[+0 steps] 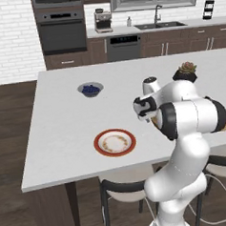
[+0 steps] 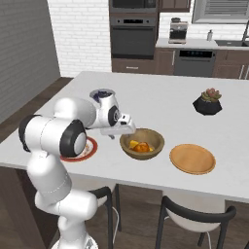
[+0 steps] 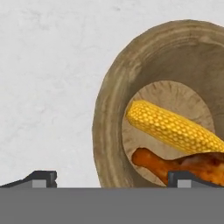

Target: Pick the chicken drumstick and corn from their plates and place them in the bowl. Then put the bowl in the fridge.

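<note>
hovering over the left rim of the bowl [image 2: 142, 144], the gripper [image 3: 111, 177] has its fingers spread wide with nothing between them. the corn [image 3: 175, 127] and the chicken drumstick [image 3: 183, 164] both lie inside the bowl, touching, the drumstick partly on top of the corn. the bowl sits on the white counter [image 2: 160, 104] between the red-rimmed plate [image 1: 115, 142] and the tan plate [image 2: 192, 158]. a small grey bowl of blueberries [image 1: 90, 89] and a potted succulent [image 2: 207, 101] sit farther back.
</note>
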You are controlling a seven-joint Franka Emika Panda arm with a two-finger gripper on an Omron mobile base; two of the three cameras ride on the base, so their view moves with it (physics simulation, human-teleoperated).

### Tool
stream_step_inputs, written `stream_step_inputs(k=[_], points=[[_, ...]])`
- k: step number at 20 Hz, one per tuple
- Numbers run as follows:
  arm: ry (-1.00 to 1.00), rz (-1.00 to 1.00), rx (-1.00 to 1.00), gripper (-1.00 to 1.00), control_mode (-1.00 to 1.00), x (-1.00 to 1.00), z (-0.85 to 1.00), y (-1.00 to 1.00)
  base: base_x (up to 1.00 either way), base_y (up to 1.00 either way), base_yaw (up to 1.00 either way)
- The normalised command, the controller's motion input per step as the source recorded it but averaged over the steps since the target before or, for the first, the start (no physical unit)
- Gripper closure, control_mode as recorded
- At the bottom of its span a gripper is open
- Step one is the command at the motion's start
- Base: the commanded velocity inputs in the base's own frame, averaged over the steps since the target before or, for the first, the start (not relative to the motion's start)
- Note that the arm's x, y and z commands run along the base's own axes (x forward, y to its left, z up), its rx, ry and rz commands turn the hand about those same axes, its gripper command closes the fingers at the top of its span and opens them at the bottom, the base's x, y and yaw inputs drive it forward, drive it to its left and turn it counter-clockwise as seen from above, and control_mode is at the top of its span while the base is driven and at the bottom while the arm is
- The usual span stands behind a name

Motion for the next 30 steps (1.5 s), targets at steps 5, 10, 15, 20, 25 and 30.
stream_step_inputs(k=[5,10,15,20,25,30], points=[[0.00,-0.03,0.00,-1.00,-1.00,0.11,-0.31,0.00,0.00,0.00,0.00],[0.00,-0.02,0.00,-1.00,-1.00,0.18,-0.27,0.00,0.00,0.00,0.00],[0.00,0.00,0.00,-1.00,-1.00,0.17,-0.12,-0.05,0.00,0.00,0.00],[0.00,0.00,0.00,1.00,-1.00,0.00,-0.04,-0.07,0.00,0.00,0.00],[0.00,0.00,0.00,1.00,-1.00,0.00,-0.05,-0.09,0.00,0.00,0.00],[0.00,0.00,0.00,1.00,-1.00,0.00,0.00,-0.08,0.00,0.00,0.00]])
